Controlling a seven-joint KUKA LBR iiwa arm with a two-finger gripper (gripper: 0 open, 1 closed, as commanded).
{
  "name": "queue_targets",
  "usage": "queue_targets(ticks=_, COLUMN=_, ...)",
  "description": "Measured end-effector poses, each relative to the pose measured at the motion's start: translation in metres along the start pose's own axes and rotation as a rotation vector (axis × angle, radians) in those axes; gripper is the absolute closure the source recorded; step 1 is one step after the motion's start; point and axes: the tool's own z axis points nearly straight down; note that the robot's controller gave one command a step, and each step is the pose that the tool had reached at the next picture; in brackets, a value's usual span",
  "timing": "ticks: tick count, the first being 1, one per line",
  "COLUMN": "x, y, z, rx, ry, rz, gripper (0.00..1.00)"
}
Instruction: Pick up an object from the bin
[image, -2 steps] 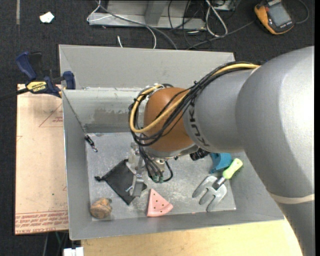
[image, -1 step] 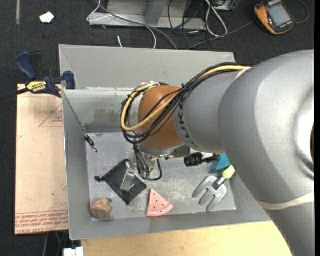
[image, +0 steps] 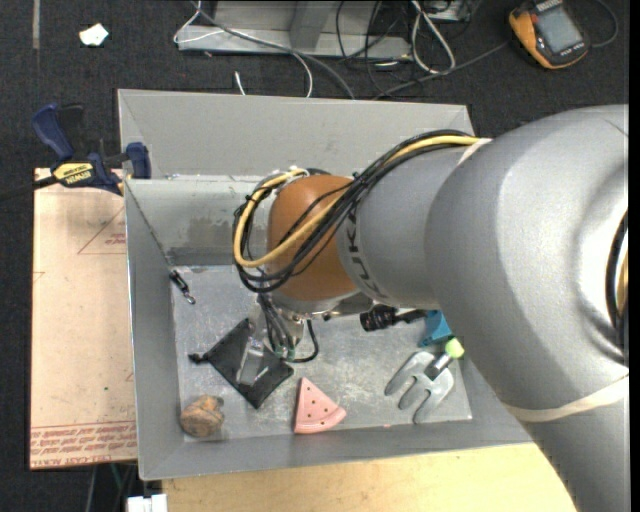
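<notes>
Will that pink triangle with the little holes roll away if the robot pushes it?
Probably not: the pink triangle lies flat on the bin floor and has straight edges, so it would likely slide. Its crisp shape suggests it is stiff, and it is probably light.

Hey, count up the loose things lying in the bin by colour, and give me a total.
Black: 2 (flat angular piece, small thin item)
Pink: 1 (triangular wedge)
Brown: 1 (rock-like lump)
Grey: 1 (pronged tool)
Blue: 1 (partly hidden object)
Total: 6 in sight
</notes>
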Motion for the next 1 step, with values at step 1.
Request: queue_targets(ticks=1, x=-0.0011, y=-0.0036, z=0.0028, rx=-0.001, ry=0.001, rz=0.230, gripper=1.00)
